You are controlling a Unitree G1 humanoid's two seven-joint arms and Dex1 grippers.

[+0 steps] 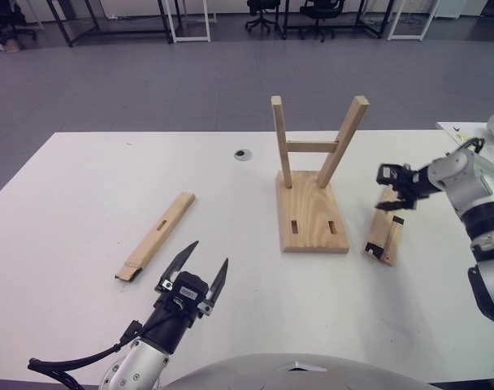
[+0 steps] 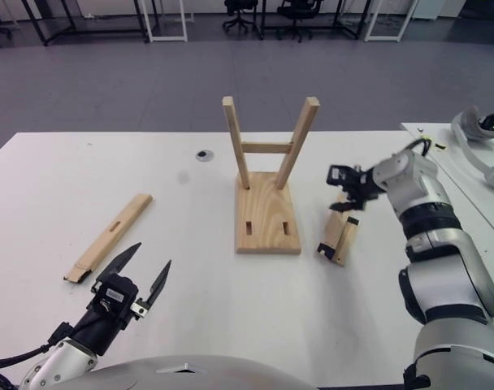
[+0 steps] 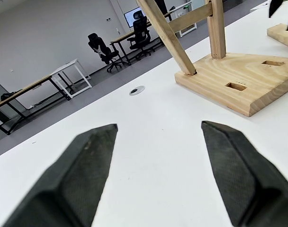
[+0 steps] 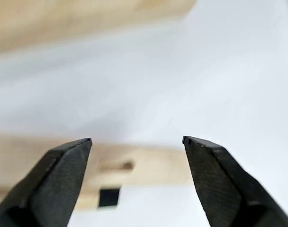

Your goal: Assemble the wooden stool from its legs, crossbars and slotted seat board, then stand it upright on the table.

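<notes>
The slotted seat board (image 1: 314, 215) lies flat at mid-table. Two legs (image 1: 281, 140) joined by a crossbar (image 1: 312, 147) stand up from its far end, and two slots (image 3: 237, 86) at its near end are bare. A loose leg (image 1: 156, 236) lies to the left. More wooden pieces (image 1: 384, 236) lie to the right of the board. My right gripper (image 1: 397, 199) hovers open just above their far end, and a slotted piece (image 4: 116, 165) is seen between its fingertips (image 4: 77, 144). My left gripper (image 1: 208, 258) is open near the front edge, holding nothing.
A round cable hole (image 1: 244, 154) sits in the white table (image 1: 84, 195) behind the board. A second table with a white headset (image 2: 483, 138) stands at the right. Desks and chairs are far behind.
</notes>
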